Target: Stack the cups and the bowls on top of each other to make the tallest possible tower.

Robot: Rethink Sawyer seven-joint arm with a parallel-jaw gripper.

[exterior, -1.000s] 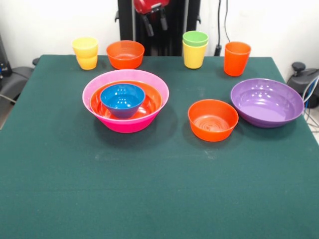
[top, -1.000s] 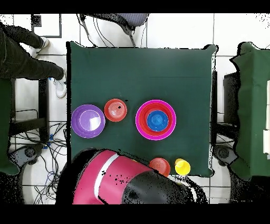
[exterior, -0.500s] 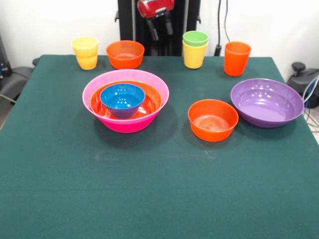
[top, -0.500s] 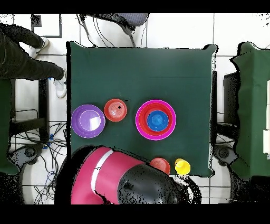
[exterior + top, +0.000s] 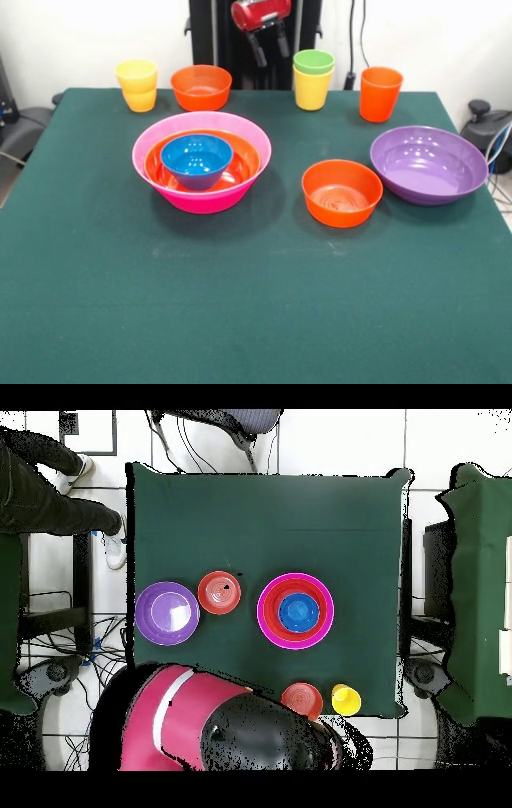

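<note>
The pincer [image 5: 272, 46] is drifting sideways above the tabletop's [image 5: 240, 320] far edge, nearing the green cup [image 5: 314, 61] nested in a yellow cup [image 5: 312, 90], probably the next pick. Its fingers are hanging spread and empty, touching nothing. The tower is sitting unchanged: blue bowl [image 5: 197, 156] inside orange bowl [image 5: 240, 172] inside pink bowl [image 5: 204, 200].

Pink bowl [image 5: 201, 140], blue bowl [image 5: 197, 158], purple bowl [image 5: 428, 164], green cup [image 5: 314, 62], dark green table [image 5: 240, 304]
</note>
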